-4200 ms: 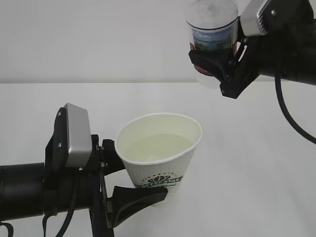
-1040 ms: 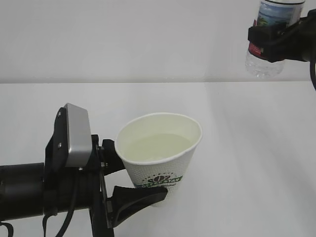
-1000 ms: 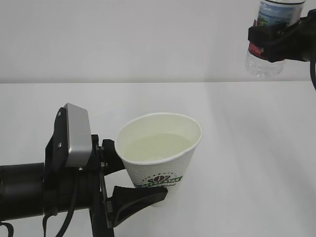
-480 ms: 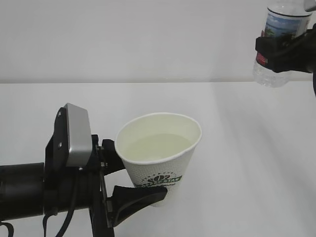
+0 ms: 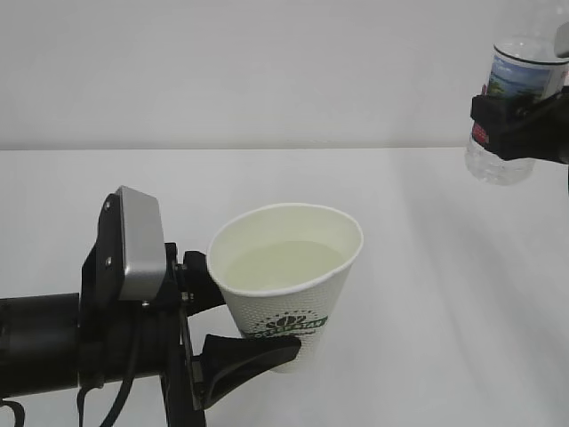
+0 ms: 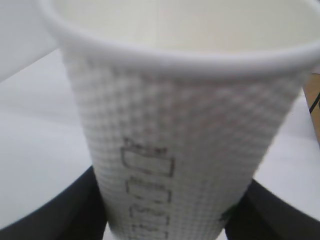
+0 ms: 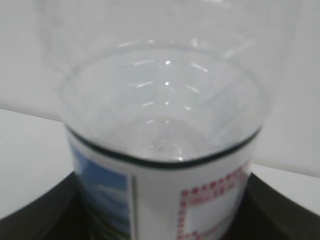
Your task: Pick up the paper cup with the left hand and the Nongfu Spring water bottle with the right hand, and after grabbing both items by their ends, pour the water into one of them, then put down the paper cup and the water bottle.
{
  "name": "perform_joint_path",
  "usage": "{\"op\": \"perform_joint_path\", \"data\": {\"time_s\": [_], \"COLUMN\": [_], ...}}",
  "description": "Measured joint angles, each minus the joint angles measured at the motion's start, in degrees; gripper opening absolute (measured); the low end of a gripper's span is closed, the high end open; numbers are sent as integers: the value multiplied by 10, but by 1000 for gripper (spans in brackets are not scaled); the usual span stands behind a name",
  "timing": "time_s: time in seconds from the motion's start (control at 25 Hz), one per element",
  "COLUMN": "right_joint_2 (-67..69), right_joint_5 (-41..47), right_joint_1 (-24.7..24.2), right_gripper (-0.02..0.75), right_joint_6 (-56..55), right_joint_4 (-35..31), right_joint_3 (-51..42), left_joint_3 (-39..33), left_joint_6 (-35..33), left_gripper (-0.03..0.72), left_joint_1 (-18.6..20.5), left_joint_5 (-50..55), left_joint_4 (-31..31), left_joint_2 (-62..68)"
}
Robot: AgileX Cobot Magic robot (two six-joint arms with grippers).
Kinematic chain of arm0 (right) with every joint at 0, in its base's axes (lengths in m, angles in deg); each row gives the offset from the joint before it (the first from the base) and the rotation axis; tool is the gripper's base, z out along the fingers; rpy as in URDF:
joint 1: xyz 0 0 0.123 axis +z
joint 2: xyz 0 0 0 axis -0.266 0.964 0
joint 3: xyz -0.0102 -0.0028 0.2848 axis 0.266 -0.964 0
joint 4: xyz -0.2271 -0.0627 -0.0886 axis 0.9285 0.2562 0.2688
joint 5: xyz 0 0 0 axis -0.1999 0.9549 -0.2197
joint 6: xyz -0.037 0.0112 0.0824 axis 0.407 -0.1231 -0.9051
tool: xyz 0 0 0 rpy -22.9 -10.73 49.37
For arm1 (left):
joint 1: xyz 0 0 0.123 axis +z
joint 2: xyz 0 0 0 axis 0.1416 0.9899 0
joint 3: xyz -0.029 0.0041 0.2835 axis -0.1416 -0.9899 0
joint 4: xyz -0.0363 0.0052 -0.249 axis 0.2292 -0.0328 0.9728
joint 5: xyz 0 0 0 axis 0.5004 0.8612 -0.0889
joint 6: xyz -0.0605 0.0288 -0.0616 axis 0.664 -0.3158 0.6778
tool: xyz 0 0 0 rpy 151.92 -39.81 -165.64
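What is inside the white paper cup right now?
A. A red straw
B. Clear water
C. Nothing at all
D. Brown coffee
B. The exterior view looks down into the paper cup, held in the left hand, and shows a level pool of clear water below its rim, with no straw and no dark drink.

Nothing really readable: the paper cup [image 5: 286, 291] had a blurry green logo, and the bottle [image 7: 165, 150] label's red print was illegible.
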State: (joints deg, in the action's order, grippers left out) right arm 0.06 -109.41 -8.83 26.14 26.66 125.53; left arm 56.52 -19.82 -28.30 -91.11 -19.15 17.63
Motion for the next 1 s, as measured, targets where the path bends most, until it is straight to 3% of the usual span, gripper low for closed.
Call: {"op": "perform_joint_path", "data": {"time_s": [0.4,1.0], "right_joint_2": [-1,97], "right_joint_5": [-59,-134], "right_joint_1": [0,0], "right_gripper": [505,505], "right_joint_6": [68,90], "right_joint_4": [-117,-157], "right_joint_3": [-49,-50], "left_joint_3": [0,0], "left_joint_6": [0,0], "left_gripper": [463,463], "left_joint_1": [0,0], "left_joint_5": [0,0], "left_joint_4": [0,0], "left_joint_2": [0,0]}}
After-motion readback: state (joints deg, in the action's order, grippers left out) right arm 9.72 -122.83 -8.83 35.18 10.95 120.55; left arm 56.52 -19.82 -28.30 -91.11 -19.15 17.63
